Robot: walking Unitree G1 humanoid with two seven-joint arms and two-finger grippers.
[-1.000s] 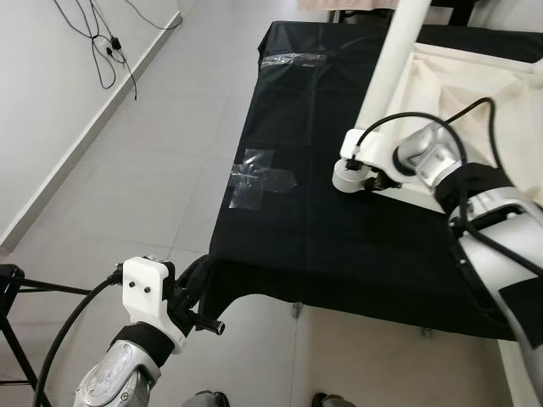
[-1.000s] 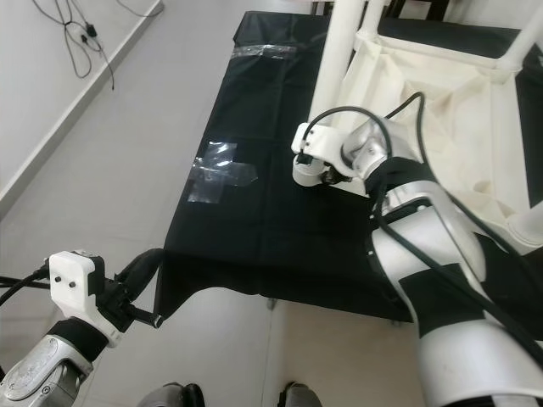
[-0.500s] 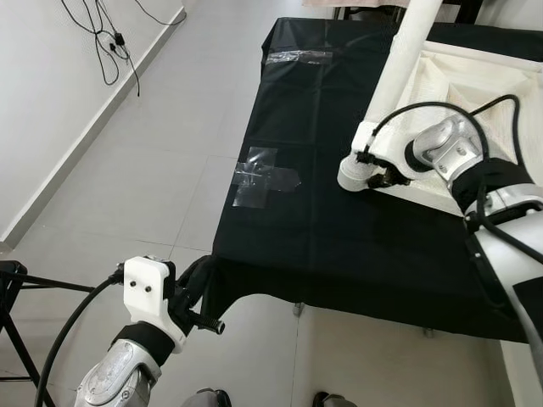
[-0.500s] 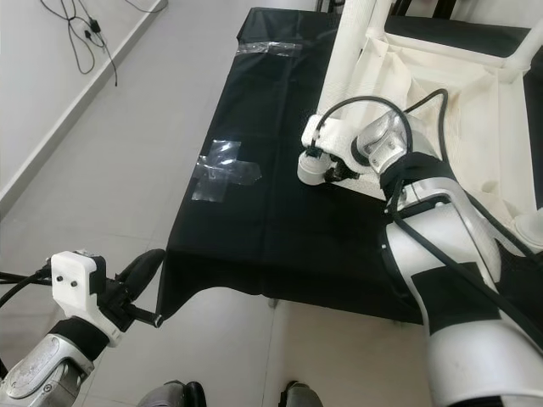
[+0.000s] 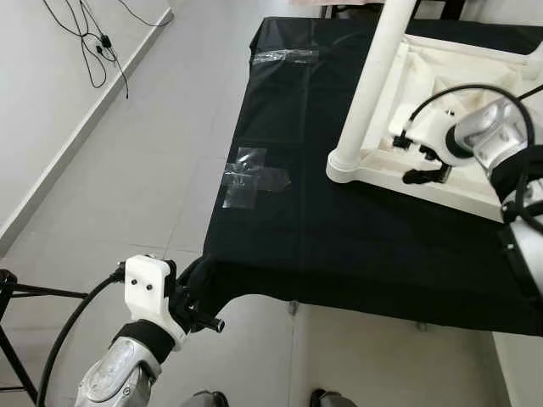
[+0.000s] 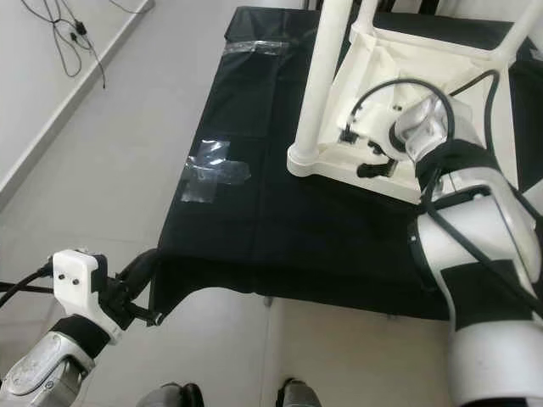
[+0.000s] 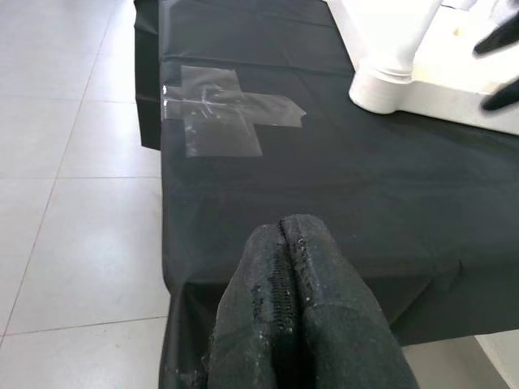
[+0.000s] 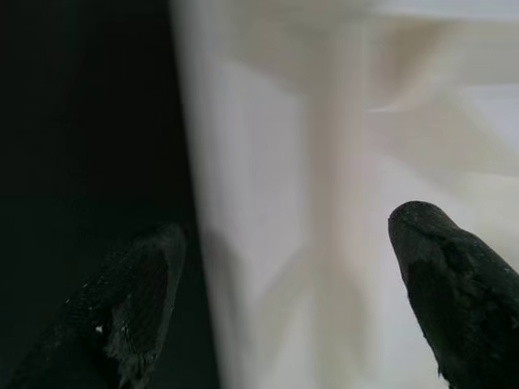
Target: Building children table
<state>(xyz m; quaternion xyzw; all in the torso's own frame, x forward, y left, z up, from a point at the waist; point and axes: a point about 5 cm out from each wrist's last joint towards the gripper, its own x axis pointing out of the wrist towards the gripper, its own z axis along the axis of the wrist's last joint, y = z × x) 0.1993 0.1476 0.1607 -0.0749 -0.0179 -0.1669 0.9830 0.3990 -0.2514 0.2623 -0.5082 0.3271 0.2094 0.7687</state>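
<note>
A white children's table (image 5: 475,80) lies upside down on a black-covered work table (image 5: 339,246), with one white leg (image 5: 377,76) standing up from its near left corner. My right gripper (image 5: 414,165) is open just right of that leg's foot, over the white frame, with nothing between its fingers (image 8: 442,267). My left gripper (image 7: 292,308) is shut and empty. It hangs low by the black table's front left corner (image 5: 199,284).
A cross of clear tape (image 5: 253,176) is stuck on the black cloth left of the leg, and another strip (image 5: 284,56) lies farther back. Tiled floor runs along the left to a wall, with cables (image 5: 85,42) at its foot. A black stand (image 5: 17,288) is at the lower left.
My right gripper has drawn back to the right, off the foot of the white leg, and stands open over the frame. The left arm has stayed put. The camera has shifted a little.
</note>
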